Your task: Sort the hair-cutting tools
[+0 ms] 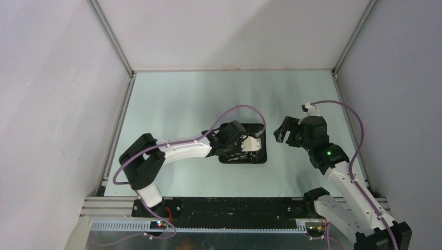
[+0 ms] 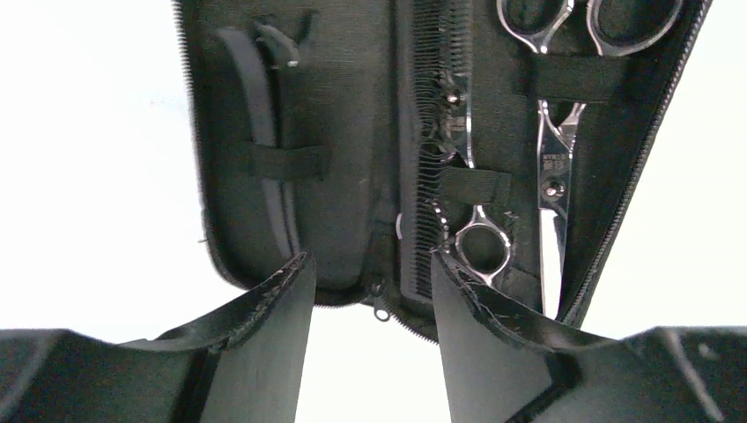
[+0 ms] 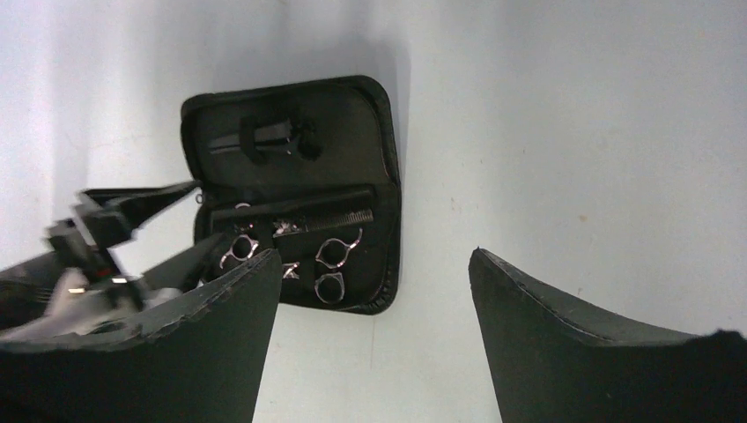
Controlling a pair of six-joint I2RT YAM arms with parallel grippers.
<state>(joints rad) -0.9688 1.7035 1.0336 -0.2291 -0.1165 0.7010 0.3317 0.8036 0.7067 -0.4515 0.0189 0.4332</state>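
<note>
— Where are the tools?
— Strapped into the open pouch [image 2: 352, 106], centre of the top view. My left wrist view has the long scissors [image 2: 555, 150], short scissors [image 2: 471, 176] and comb [image 2: 427, 176] in its right half, a clip [image 2: 264, 132] at upper left — elastic straps [image 2: 577, 77] keep them flat.
— Fingers?
— Left fingers [image 2: 264, 335] parted over the zip edge, holding nothing; right fingers [image 3: 564, 335] wide, empty, off to the pouch's right. The straps will resist any pull, I'd judge.

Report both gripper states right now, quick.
Left gripper: open, holding nothing, above the open pouch.
Right gripper: open, empty.
</note>
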